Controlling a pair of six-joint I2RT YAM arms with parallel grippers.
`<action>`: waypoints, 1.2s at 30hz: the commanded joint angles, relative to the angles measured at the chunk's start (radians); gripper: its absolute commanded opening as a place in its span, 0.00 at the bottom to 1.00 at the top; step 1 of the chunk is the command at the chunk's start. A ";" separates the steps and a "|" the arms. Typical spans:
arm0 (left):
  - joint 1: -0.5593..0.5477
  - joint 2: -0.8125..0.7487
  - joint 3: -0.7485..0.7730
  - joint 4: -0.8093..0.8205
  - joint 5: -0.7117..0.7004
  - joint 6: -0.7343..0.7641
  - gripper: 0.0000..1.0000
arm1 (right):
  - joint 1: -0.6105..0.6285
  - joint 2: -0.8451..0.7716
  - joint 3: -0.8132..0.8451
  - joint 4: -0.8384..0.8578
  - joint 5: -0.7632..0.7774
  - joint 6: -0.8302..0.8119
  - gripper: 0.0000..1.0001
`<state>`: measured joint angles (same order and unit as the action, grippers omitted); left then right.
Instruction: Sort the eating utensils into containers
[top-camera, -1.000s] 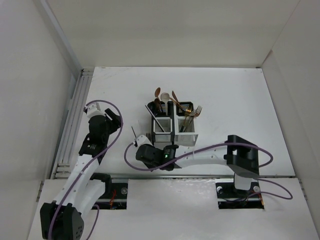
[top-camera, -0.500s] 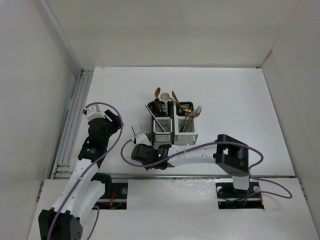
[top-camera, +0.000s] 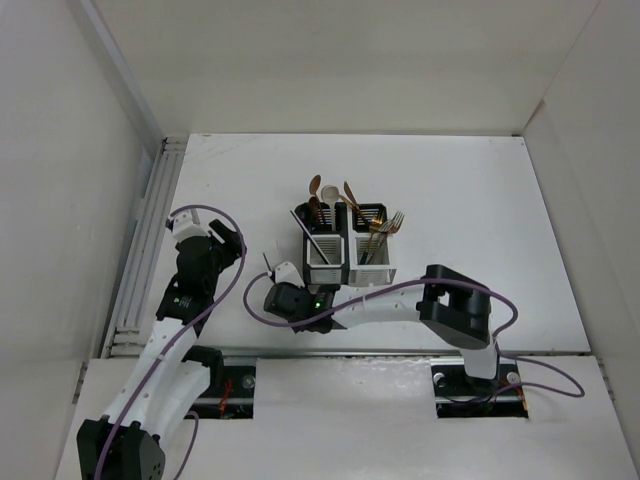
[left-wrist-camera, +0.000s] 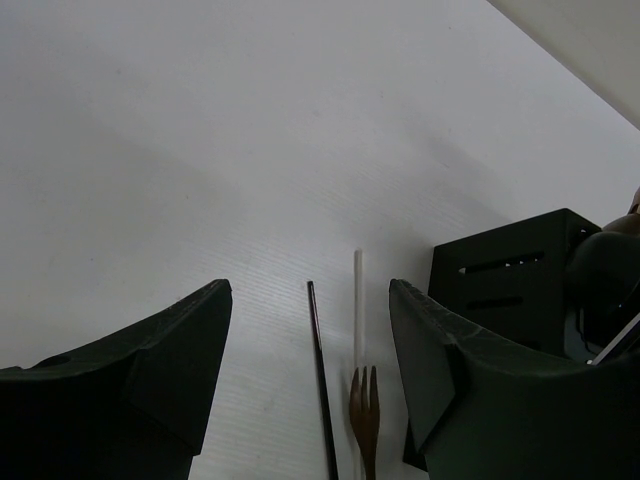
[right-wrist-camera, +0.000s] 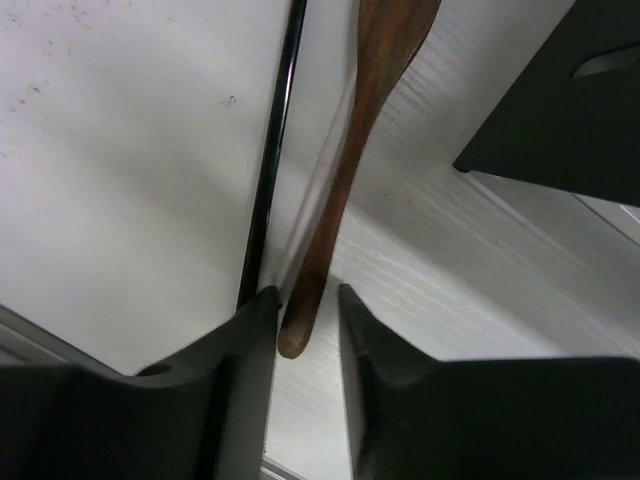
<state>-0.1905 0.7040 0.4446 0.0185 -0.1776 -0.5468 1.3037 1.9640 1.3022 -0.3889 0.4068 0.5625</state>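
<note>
Three eating utensils lie loose on the table left of the containers (top-camera: 345, 247): a copper fork (left-wrist-camera: 364, 425), a black chopstick (left-wrist-camera: 320, 380) and a pale chopstick (left-wrist-camera: 357, 300). My right gripper (right-wrist-camera: 305, 310) is low over them, its jaws astride the end of the fork handle (right-wrist-camera: 340, 190). The left finger (right-wrist-camera: 250, 340) touches the handle and a gap remains at the right finger. The black chopstick (right-wrist-camera: 275, 170) runs just outside that left finger. My left gripper (left-wrist-camera: 310, 350) hovers open above the same utensils' far ends. Other utensils stand in the containers.
A black container (left-wrist-camera: 510, 270) stands just right of the loose utensils, and its corner (right-wrist-camera: 560, 90) shows in the right wrist view. A gold fork (top-camera: 386, 228) and copper spoons (top-camera: 318, 195) stick up from the block. A rail (top-camera: 150, 240) runs along the table's left edge.
My right arm has swung left and its gripper now reaches the loose utensils, jaws slightly narrower. The left arm drew back a little early on, then held still.
</note>
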 joint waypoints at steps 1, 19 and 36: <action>-0.006 -0.015 -0.010 0.031 -0.011 0.007 0.61 | -0.003 0.029 0.026 0.013 -0.005 -0.007 0.33; -0.006 -0.015 -0.020 0.031 -0.011 0.007 0.61 | 0.045 -0.220 -0.270 -0.152 -0.101 0.082 0.09; -0.006 -0.015 -0.029 0.040 -0.002 -0.002 0.61 | 0.034 -0.025 -0.104 -0.133 -0.137 -0.061 0.34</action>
<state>-0.1905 0.7036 0.4263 0.0204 -0.1772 -0.5476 1.3426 1.8771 1.2160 -0.4999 0.2935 0.4934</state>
